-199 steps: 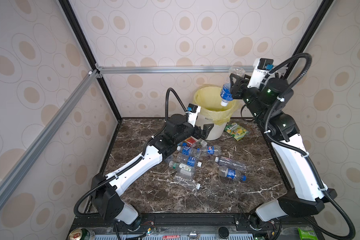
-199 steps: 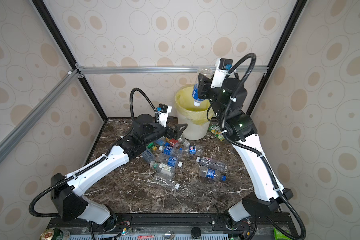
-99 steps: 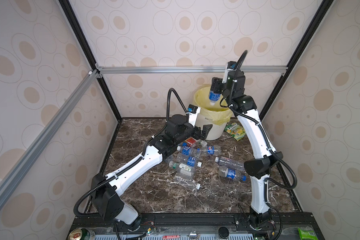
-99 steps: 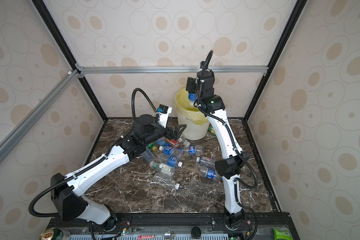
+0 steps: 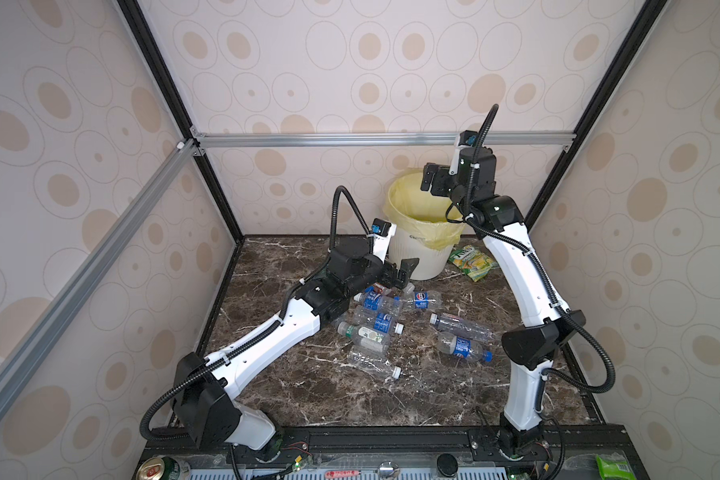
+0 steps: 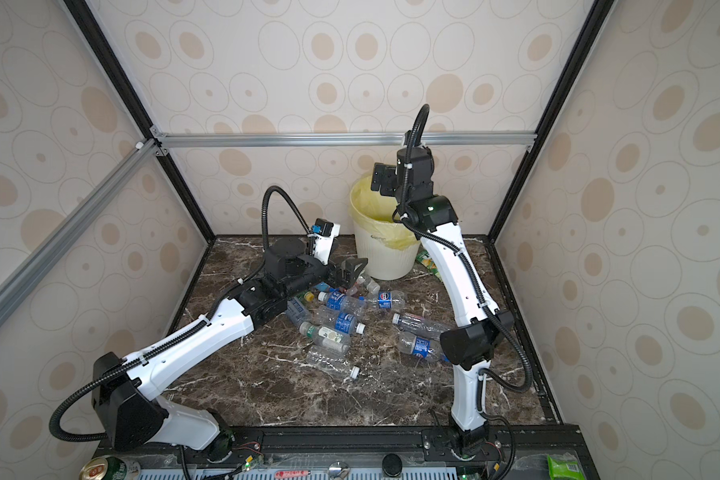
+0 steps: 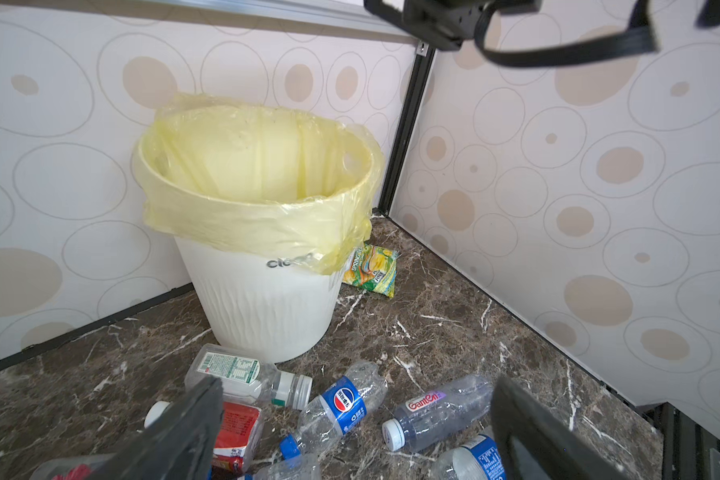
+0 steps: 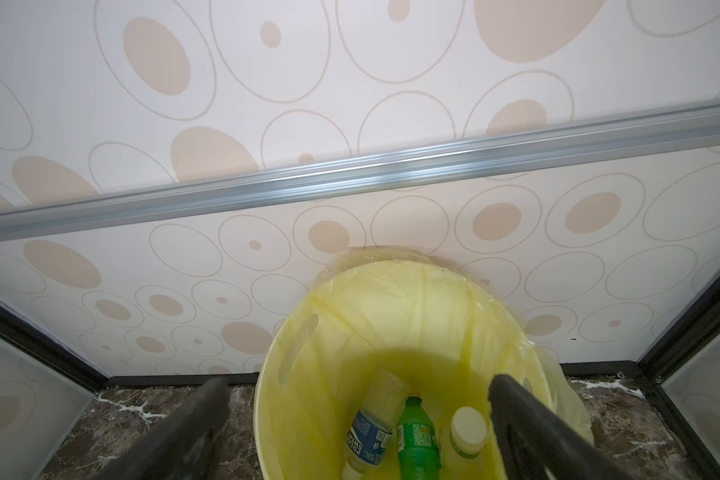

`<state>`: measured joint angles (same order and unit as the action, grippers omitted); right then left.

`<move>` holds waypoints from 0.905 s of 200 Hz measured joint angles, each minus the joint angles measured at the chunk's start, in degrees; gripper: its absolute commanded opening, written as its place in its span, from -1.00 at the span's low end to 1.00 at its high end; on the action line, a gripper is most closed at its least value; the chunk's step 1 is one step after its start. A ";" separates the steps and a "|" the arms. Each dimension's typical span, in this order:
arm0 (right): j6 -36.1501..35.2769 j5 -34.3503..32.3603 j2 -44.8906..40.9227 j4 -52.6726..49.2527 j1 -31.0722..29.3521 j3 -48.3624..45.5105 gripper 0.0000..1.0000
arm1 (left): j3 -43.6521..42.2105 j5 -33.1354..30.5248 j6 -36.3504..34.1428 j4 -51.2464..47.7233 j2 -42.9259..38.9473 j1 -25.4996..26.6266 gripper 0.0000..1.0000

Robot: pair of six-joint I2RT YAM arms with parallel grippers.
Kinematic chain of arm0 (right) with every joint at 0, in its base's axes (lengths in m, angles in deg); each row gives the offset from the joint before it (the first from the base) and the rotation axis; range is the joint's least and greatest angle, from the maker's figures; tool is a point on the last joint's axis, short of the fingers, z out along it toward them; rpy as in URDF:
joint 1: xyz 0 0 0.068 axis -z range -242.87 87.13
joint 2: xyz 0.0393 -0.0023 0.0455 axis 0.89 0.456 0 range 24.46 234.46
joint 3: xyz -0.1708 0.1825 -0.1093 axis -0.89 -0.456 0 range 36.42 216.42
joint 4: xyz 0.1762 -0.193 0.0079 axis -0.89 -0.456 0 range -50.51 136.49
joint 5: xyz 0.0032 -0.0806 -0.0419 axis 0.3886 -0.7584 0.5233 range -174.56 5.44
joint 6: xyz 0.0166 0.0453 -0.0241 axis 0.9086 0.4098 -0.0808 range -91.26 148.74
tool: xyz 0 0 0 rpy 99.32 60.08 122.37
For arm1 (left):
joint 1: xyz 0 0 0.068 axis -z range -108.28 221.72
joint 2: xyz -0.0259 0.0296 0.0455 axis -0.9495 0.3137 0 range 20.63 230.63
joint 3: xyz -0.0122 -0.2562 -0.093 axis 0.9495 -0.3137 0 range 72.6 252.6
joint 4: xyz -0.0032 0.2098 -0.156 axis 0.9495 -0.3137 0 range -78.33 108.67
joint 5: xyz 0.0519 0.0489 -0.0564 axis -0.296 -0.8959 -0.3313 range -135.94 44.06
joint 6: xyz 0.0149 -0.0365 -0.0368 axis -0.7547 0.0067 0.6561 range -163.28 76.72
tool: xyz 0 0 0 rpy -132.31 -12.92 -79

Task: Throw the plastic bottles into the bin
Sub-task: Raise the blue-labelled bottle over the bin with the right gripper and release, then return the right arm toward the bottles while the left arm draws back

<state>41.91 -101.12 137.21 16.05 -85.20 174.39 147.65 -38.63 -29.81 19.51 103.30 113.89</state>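
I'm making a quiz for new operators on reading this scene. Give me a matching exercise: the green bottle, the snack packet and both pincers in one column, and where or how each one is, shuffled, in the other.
1. green bottle
2. snack packet
3. right pincer
4. left pincer

A. open, high over the loose bottles on the table
B. lying inside the bin
C. open and empty, above the bin's mouth
D. flat on the table beside the bin

Pairs: 1-B, 2-D, 3-C, 4-A
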 measured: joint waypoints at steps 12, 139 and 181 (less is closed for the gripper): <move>0.04 0.04 -0.26 0.00 0.00 0.00 1.00 | -0.52 -0.20 0.04 0.11 -0.13 0.00 0.98; 2.91 7.58 -17.90 3.48 -0.83 -29.16 0.99 | -9.77 -14.38 3.74 -4.81 -3.23 -2.62 0.98; 3.04 8.87 -26.03 6.69 -5.81 -42.29 0.99 | -15.10 -14.95 10.40 -8.41 -3.82 -11.41 0.98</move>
<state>44.95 -92.24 111.18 22.74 -91.01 132.10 132.55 -53.58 -19.40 11.10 99.47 102.48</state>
